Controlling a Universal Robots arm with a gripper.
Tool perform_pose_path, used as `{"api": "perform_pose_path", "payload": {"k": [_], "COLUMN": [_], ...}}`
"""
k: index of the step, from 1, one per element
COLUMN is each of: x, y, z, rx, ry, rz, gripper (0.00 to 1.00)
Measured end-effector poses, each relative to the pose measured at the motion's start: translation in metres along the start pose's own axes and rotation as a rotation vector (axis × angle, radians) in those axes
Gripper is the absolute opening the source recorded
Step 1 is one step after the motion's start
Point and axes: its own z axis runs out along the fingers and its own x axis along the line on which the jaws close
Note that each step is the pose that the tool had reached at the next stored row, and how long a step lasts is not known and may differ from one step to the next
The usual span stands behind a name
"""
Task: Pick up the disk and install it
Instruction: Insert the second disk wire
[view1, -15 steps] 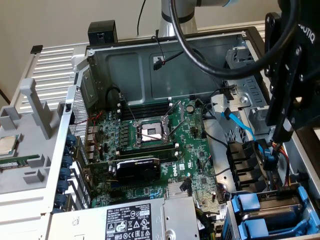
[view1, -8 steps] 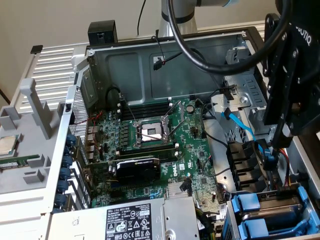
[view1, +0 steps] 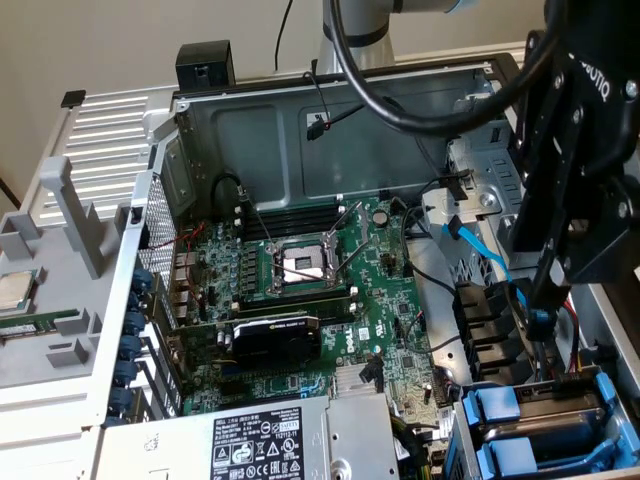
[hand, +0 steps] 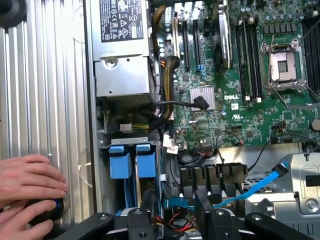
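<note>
Fingers (hand: 148, 200) of mine stand well apart, and nothing is clamped between them; through the gap I see a light-blue cable and a tangle of red and black wires (hand: 175, 217) low in the case (view1: 300, 110). My gripper (hand: 174, 202) hangs over the drive bay (view1: 560, 420) in the case's corner, just beside the black slotted plastic holder and the light-blue flat cable (hand: 260, 185) that crosses the metal bracket there. I touch none of them, as far as I can see.

Two blue frames (view1: 500, 408) sit side by side in that bay, close below me. The disk (hand: 146, 165) is probably one of these two, seated on edge with only its blue tab showing; which of the two, I cannot tell.

Next to the bay along the same case edge lies the grey power-supply box (hand: 122, 55) with its black-and-white label. The green motherboard (view1: 330, 290) fills the middle of the case.

Outside the case wall, a person's hands (hand: 27, 185) rest on a ribbed grey panel (hand: 45, 90), fingers around a dark round object (hand: 47, 210).
</note>
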Motion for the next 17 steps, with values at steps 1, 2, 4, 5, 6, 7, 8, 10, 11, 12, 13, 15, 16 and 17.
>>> {"api": "perform_pose_path", "payload": {"k": [1,2,4,5,6,7,8,10,11,12,13,15,16,17], "x": [0.0,0.0,0.0,0.0,0.0,-0.001,-0.001,-0.002,-0.004,-0.005,-0.007,-0.01,-0.012,-0.013], "y": [0.0,0.0,-0.0006,-0.0012,-0.0019,-0.0025,-0.003,-0.0039,-0.0042,-0.0044,-0.0047,-0.0052,-0.0056,-0.0068], "z": [0.0009,0.0016,0.0029,0.0036,0.0043,0.0048,0.0054,0.0059,0.0061,0.0062,0.0064,0.0068,0.0071,0.0073], "rx": [-0.003,-0.0048,-0.006,-0.0061,-0.0061,-0.0058,-0.0055,-0.0065,-0.0071,-0.0076,-0.0078,-0.0084,-0.0091,-0.01], "ry": [-0.0001,0.0003,0.0031,0.0048,0.0074,0.0113,0.0172,0.035,0.0444,0.0548,0.0663,0.0885,0.0969,0.1007], "rz": [0.009,0.018,0.034,0.039,0.043,0.045,0.046,0.047,0.048,0.048,0.049,0.051,0.051,0.051], "gripper": [0.45,0.45,0.45,0.45,0.45,0.45,0.45,0.45,0.45,0.45,0.45,0.45,0.45,0.45]}}
